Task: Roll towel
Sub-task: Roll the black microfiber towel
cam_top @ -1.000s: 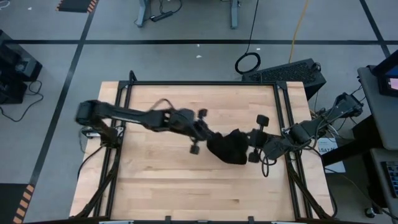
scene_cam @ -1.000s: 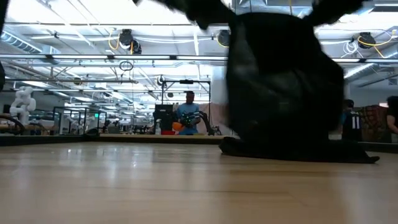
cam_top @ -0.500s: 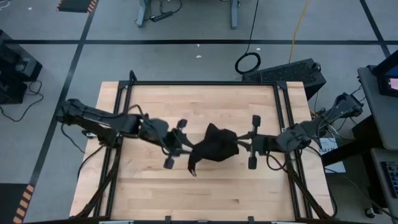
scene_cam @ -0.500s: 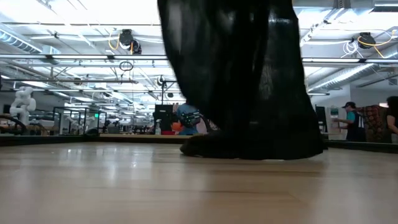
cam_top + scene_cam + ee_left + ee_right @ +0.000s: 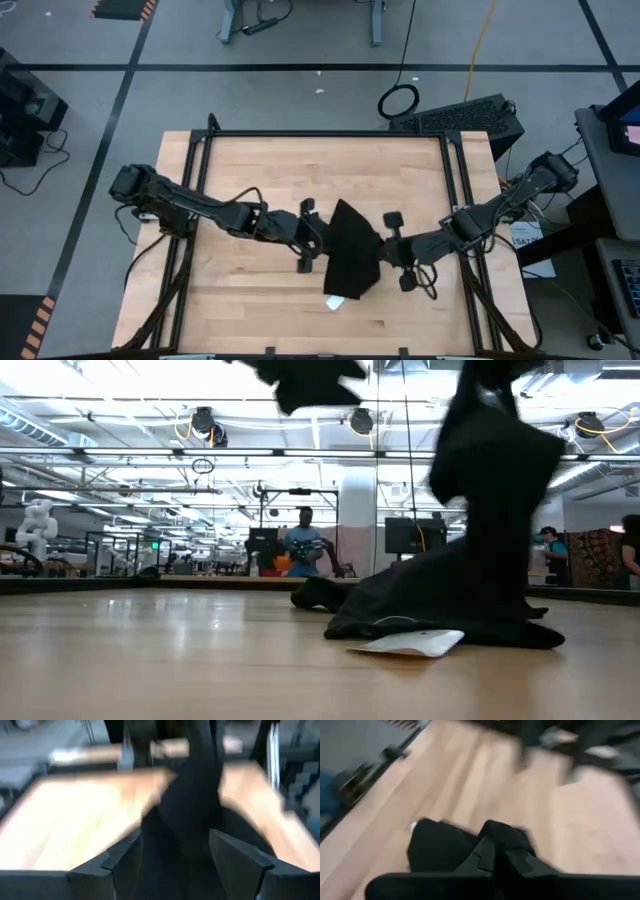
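The black towel (image 5: 350, 262) lies near the middle of the wooden table. One part is raised (image 5: 490, 470); the rest is spread on the wood, and its white tag (image 5: 335, 301) lies flat at the near end. My right gripper (image 5: 386, 250) is shut on the raised part, coming from the towel's right. My left gripper (image 5: 312, 238) stands open just left of the towel. In the left wrist view (image 5: 180, 847) black cloth shows ahead between its fingers. In the low view it hangs above the table (image 5: 305, 380), apart from the cloth. My right gripper pinches a bunched part of the towel (image 5: 517, 836) between its two shut fingers, slanting down from the table's right side. One layer or several, I cannot tell. The cloth hangs slack below the fingers, and its lower part with the tag (image 5: 405, 644) rests on the table.
Black frame rails (image 5: 200, 160) run along the table's left, right and far edges. Bare wood (image 5: 250, 300) lies on the near left and far side of the towel. A black box sits on the floor beyond the far right corner. People stand in the room behind (image 5: 303, 545).
Both grippers had raised the towel between them. My left gripper has let go, and that side of the towel has dropped and spread on the table, tag toward the near edge. My right gripper has kept hold, tipped downward and shifted toward the table's near edge.
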`<state>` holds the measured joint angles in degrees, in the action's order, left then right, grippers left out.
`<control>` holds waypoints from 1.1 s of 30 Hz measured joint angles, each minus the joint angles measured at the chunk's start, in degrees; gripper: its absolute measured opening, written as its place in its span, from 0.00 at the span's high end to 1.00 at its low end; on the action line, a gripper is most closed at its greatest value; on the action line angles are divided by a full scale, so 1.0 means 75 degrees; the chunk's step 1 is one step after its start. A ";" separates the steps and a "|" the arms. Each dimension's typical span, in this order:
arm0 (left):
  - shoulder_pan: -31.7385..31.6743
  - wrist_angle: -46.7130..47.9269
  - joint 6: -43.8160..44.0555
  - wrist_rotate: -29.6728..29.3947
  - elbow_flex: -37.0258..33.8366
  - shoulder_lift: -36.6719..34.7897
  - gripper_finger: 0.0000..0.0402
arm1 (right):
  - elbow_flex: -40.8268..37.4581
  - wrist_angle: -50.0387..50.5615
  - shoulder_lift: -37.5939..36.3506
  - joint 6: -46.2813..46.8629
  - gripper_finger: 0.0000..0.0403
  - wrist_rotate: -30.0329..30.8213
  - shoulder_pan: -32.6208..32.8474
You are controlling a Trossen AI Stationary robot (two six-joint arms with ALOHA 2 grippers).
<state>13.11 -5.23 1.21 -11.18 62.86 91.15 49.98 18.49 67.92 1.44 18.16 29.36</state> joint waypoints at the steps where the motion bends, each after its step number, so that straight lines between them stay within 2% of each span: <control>1: -0.0032 -0.0582 -0.0008 -0.0002 -0.0016 0.0152 0.41 | 0.0000 0.0128 0.0084 0.0071 1.00 -0.0227 0.0000; 3: -0.0097 -0.1281 -0.0146 0.0188 -0.0037 0.0469 0.41 | 0.0000 0.0344 0.0249 0.0337 1.00 -0.0454 0.0002; 8: -0.0287 -0.2362 -0.0260 0.1084 -0.0048 0.1396 0.41 | 0.0000 0.0903 0.0494 0.0927 1.00 -0.0444 -0.0002; 13: -0.0516 -0.3022 0.0544 0.1162 -0.0048 0.2398 0.41 | 0.0000 0.1252 0.0540 0.1120 1.00 -0.0442 0.0000; 16: -0.0585 -0.3864 0.1052 0.1517 -0.0048 0.2920 0.41 | 0.0000 0.1215 0.0537 0.1040 1.00 -0.0407 0.0000; 19: -0.0601 -0.4414 0.1601 0.1706 -0.0031 0.3330 0.41 | 0.0000 0.1211 0.0537 0.0848 1.00 -0.0077 0.0000; 23: -0.0631 -0.4470 0.2022 0.2099 0.0012 0.3593 0.41 | 0.0000 0.1172 0.0536 0.0581 1.00 0.0482 -0.0003; 29: -0.0590 -0.4592 0.2201 0.1817 0.0019 0.3774 0.41 | 0.0000 0.0803 0.0514 -0.0071 1.00 0.0978 0.0000; 33: -0.0635 -0.5354 0.2201 0.1816 0.0020 0.3831 0.41 | 0.0000 0.0332 0.0505 -0.0530 1.00 0.1025 0.0000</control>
<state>8.35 -45.39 17.71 2.44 63.01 119.87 49.98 20.98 71.70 -2.53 25.85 29.36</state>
